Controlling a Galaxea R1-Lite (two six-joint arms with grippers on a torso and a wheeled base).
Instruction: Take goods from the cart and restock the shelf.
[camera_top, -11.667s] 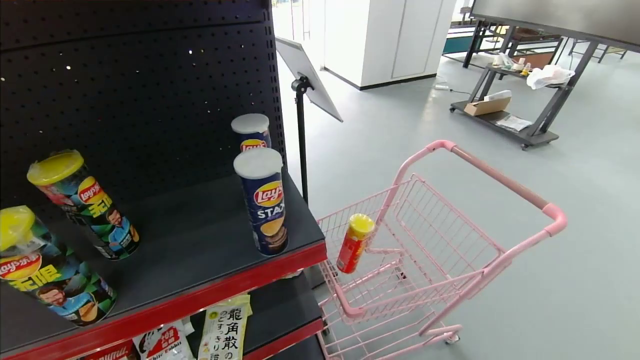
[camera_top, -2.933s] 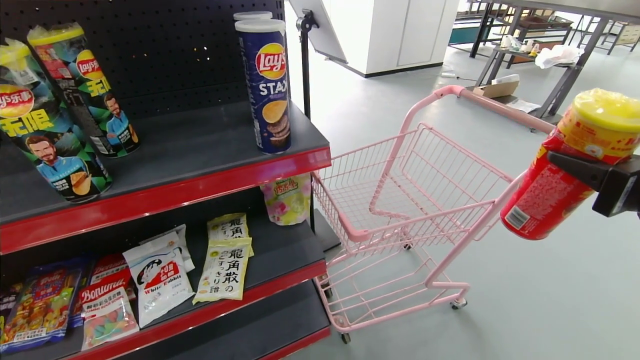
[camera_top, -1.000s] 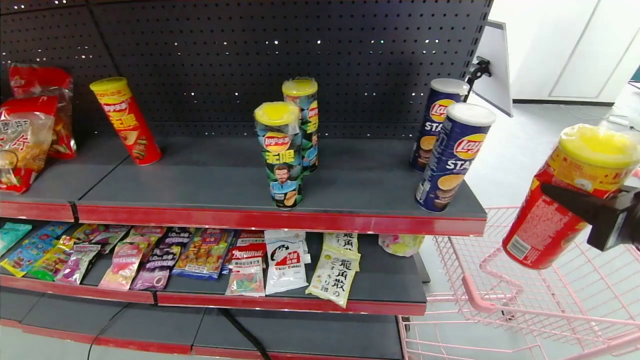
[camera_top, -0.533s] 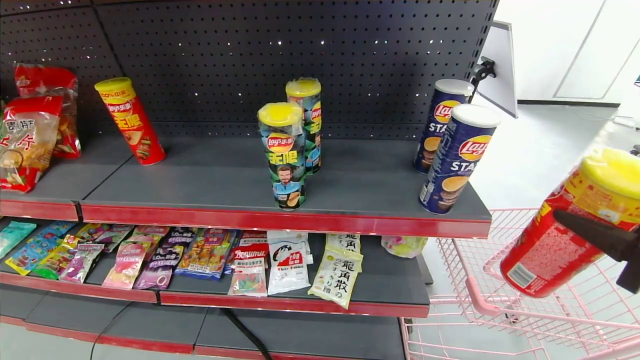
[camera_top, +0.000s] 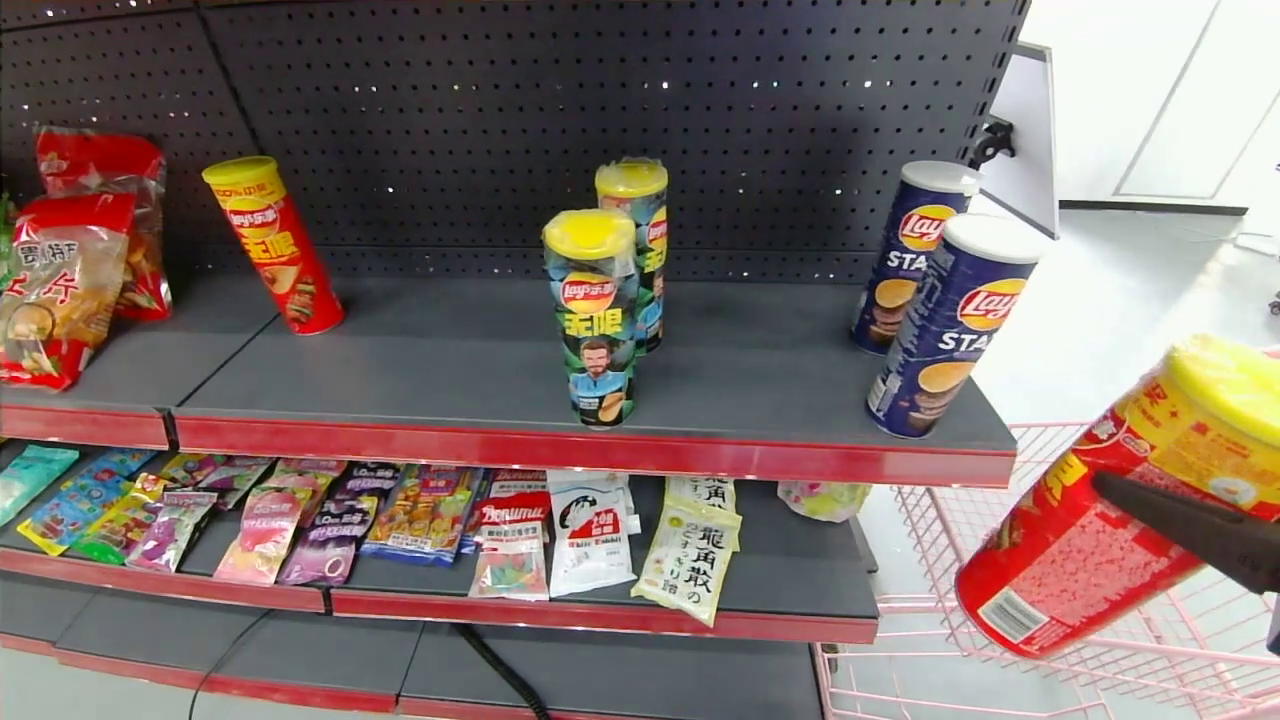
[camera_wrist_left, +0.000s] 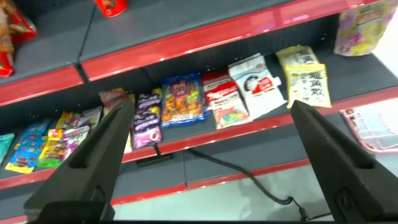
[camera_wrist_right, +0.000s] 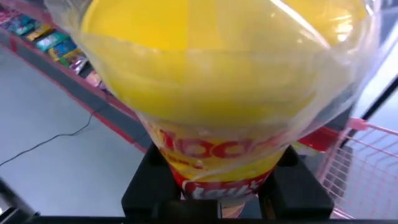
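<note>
Clamping the red can (camera_top: 1080, 545), the right gripper (camera_top: 1195, 515) hung by the cart (camera_top: 935, 600), right of the shelf (camera_top: 600, 452). Its far finger was hidden and the can's lid was cut off at the edge. The left gripper (camera_wrist_left: 211, 155) gaped wide, empty.

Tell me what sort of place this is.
Probably a shop aisle, possibly a mock one: a red-edged shelf with upright chip cans, snack packets on the tier below, and a pink shopping cart beside it. The right hand holds a red can.
</note>
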